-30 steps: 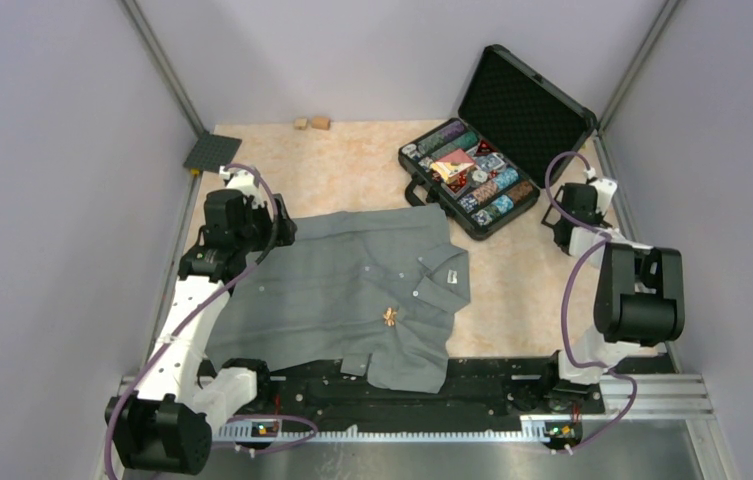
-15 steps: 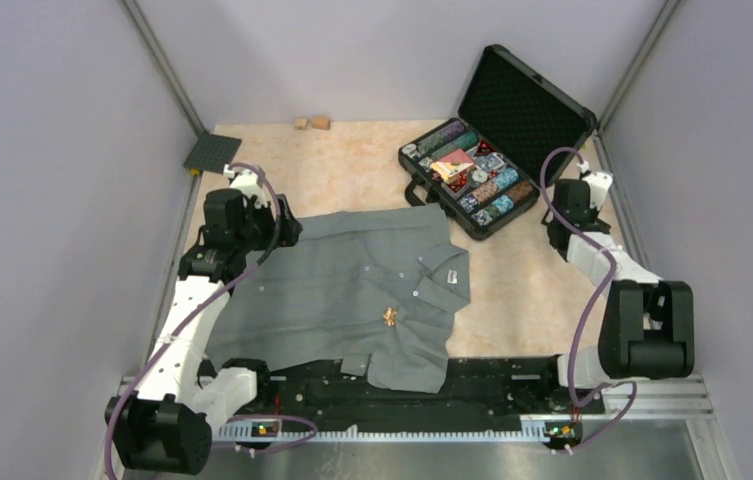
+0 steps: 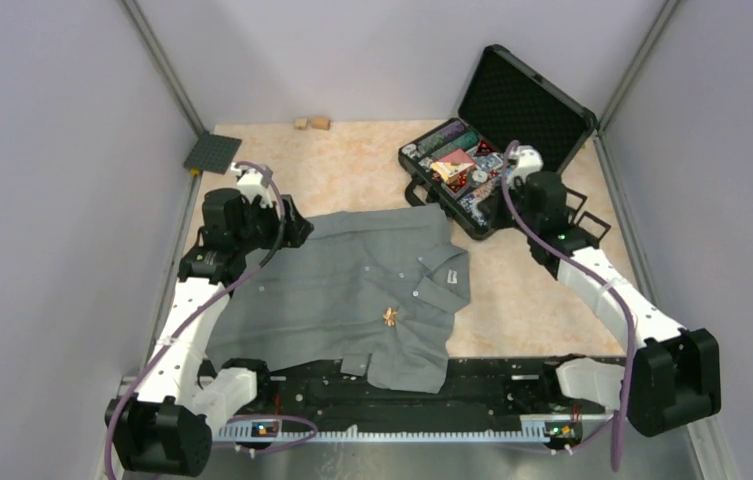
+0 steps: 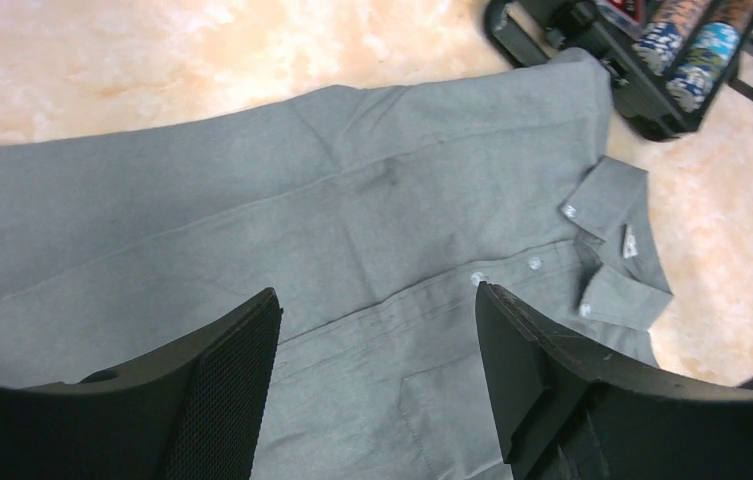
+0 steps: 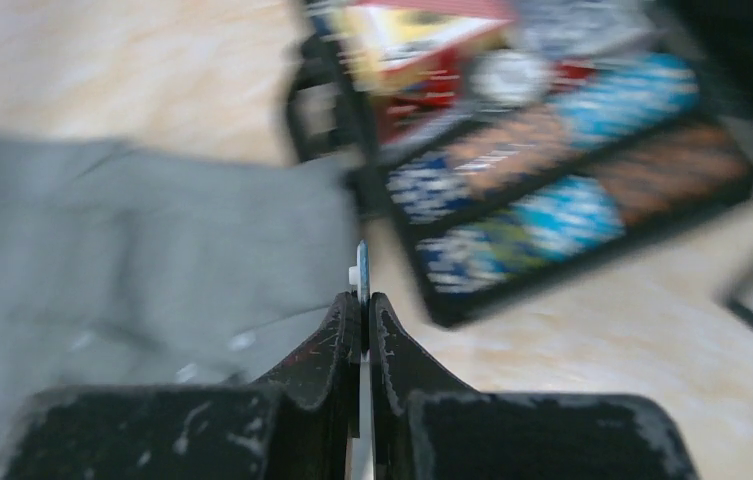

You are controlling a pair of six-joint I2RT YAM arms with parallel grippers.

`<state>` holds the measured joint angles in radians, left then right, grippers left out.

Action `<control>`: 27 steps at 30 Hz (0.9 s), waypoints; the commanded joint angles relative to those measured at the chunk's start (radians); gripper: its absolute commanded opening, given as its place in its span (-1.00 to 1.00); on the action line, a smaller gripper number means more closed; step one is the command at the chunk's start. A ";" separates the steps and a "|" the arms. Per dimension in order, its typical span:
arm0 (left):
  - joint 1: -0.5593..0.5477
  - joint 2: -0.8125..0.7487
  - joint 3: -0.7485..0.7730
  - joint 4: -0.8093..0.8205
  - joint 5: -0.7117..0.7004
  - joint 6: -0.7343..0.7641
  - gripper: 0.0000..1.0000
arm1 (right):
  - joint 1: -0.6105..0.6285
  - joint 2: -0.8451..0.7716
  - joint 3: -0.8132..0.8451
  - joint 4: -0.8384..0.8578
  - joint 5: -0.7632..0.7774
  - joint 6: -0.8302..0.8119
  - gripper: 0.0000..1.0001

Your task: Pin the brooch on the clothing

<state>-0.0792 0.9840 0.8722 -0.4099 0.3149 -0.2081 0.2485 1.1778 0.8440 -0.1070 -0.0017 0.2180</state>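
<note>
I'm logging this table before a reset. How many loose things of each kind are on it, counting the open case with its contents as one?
Grey shirt: 1
Brooch: 1
Open black case: 1
Small wooden blocks: 2
Dark square pad: 1
Black open-framed stand: 1
Total: 7

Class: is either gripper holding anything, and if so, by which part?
The right gripper pinches a small thin pale piece by its lower end; its identity is unclear. The left gripper is open over the shirt, holding nothing.
</note>
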 commanded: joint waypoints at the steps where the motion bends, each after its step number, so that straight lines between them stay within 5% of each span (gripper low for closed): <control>1: 0.002 -0.017 0.018 0.052 0.139 -0.002 0.50 | 0.128 0.005 0.067 0.094 -0.460 -0.056 -1.00; 7: 0.003 -0.051 0.011 0.105 0.318 -0.007 0.50 | 0.316 0.121 0.203 0.062 -0.688 -0.078 -1.00; 14: 0.001 -0.042 -0.070 0.391 0.703 -0.193 0.45 | 0.422 0.164 0.185 0.348 -0.835 0.051 -1.00; 20: -0.061 -0.012 -0.079 0.442 0.829 -0.208 0.25 | 0.482 0.170 0.221 0.350 -0.824 0.056 -1.00; 27: -0.158 -0.001 -0.073 0.380 0.851 -0.158 0.25 | 0.506 0.155 0.230 0.329 -0.810 0.058 -1.00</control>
<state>-0.2096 0.9825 0.7929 -0.0532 1.1076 -0.3908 0.7311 1.3495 1.0145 0.1745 -0.7975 0.2752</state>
